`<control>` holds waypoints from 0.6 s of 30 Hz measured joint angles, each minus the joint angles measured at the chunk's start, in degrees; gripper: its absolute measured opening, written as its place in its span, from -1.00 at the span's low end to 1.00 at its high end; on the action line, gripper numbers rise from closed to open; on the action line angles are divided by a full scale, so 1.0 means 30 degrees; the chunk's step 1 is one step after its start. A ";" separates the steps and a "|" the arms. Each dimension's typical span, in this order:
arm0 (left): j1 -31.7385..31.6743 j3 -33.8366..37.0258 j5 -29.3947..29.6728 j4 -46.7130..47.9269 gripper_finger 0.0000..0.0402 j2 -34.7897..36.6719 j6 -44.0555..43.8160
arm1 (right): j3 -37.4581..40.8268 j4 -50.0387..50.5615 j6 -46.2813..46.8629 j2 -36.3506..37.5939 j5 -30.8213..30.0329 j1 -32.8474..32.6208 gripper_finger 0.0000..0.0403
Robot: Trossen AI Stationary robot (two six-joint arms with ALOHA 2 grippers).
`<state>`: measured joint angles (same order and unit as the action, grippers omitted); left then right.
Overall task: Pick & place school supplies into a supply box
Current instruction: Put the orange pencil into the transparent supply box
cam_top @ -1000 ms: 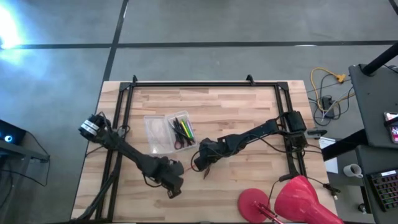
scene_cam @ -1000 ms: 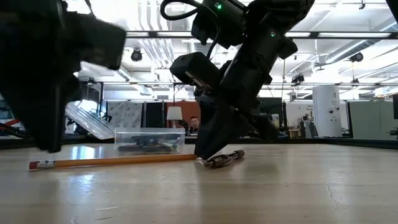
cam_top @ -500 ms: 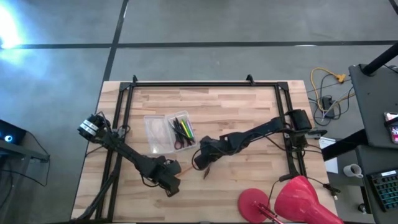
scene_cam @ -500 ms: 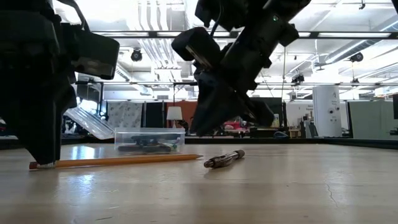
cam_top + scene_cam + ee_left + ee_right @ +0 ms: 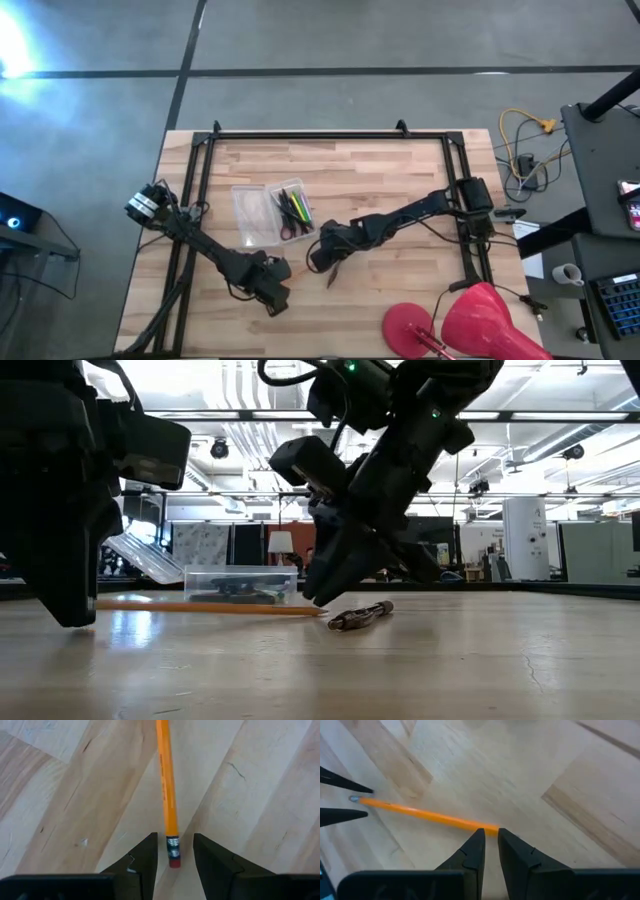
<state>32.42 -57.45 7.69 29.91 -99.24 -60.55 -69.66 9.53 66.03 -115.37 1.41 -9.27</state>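
Note:
A yellow-orange pencil (image 5: 210,607) lies on the wooden table between my two grippers. My left gripper (image 5: 175,842) is open and points down, its fingers on either side of the pencil's eraser end (image 5: 173,859) without touching it. My right gripper (image 5: 491,834) stands at the pencil's pointed end (image 5: 492,827), with only a narrow slit between its fingers. A brown pen (image 5: 360,616) lies just right of that gripper (image 5: 320,258). The clear supply box (image 5: 293,210) sits farther back with its lid (image 5: 252,215) open; pens and red-handled scissors lie inside. My right gripper comes slanting down from the table's right. Its fingertips (image 5: 479,836) stand right at the pencil's pointed end (image 5: 492,827). I cannot tell whether they touch it.
A big red and pink round object (image 5: 470,322) sits at the table's near right corner. Black frame rails (image 5: 330,136) run along the far and side edges. Cables (image 5: 520,150) lie off the table to the right. Bare wood lies between the box and the far rail.
My right gripper rose off the brown pen, leaving it on the table, then came down again slightly to the left, at the pencil's point. My left gripper moved in over the eraser end. In the low view that end now shows higher, while the point has stayed.

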 joint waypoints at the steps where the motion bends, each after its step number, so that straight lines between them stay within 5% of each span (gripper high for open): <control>1: -0.0028 0.0000 0.0010 -0.0081 -0.46 0.0000 0.0000 | 0.0057 -0.0054 -0.0004 0.0000 -0.0072 0.0071 -0.76; 18: -0.0580 -0.0073 0.0305 -0.0195 -0.61 0.0002 0.0522 | 0.0836 -0.0336 0.0202 0.0051 -0.0178 0.0347 -0.76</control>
<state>30.68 -57.67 8.60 29.32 -99.23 -58.99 -67.15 8.52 66.64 -115.22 0.87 -8.23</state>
